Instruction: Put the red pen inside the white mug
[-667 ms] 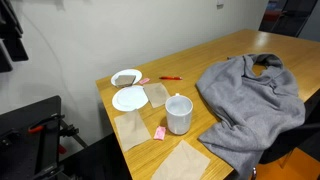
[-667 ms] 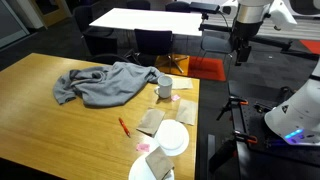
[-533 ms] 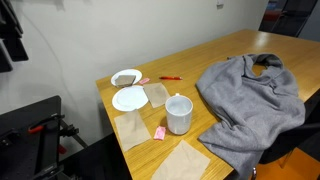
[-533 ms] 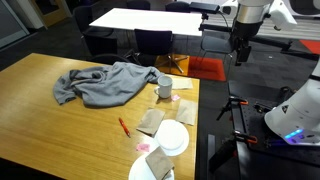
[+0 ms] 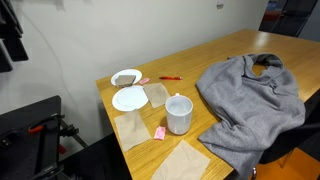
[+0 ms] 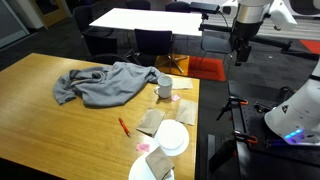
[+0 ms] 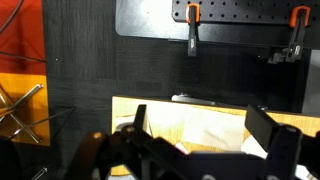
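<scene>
Because the red pen (image 5: 171, 77) is thin, light, stiff and likely slick, lying flat on the table (image 5: 200, 55) well apart from the white mug (image 5: 179, 113), the gripper (image 7: 198, 118), its fingers (image 7: 270, 130) spread wide and empty, should pinch it mid-length.

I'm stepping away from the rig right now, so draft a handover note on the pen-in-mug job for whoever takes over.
End effector: open, empty, held high beyond the table's edge, far from both items.
Red pen: lying flat on the wooden table, apart from the mug.
White mug: upright, next to the grey sweater.
Done: nothing yet.
Left: approach and grasp the pen, carry it over, drop it into the mug.
</scene>
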Motion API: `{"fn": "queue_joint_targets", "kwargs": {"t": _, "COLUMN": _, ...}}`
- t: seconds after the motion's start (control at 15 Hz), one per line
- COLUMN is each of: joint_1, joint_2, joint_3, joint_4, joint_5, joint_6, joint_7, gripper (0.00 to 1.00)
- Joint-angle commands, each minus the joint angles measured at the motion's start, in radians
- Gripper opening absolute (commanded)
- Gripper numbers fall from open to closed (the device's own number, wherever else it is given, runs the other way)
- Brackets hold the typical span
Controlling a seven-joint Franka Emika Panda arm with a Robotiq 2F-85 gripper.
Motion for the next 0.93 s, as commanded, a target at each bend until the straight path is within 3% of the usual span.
{"fn": "queue_joint_targets", "kwargs": {"t": 0.0, "joint_1": 0.012, "joint_2": 0.000, "joint_3": -0.010, "joint_4": 0.002, "joint_5": -0.006, "joint_6": -0.003, "joint_7": 0.006, "gripper": 1.00}}
{"fn": "queue_joint_targets", "kwargs": {"t": 0.6, "joint_1": 0.115, "joint_2": 0.189, "joint_3": 0.058, "joint_4": 0.154, "joint_5": 0.119, "joint_6": 0.081, "joint_7": 0.095, "gripper": 1.00}}
{"fn": "queue_joint_targets", "kwargs": {"t": 0.87, "joint_1": 0.154, "joint_2": 0.316, "joint_3": 0.126, "joint_4": 0.245, "joint_5": 0.194, "joint_6": 0.137, "joint_7": 0.227, "gripper": 1.00}}
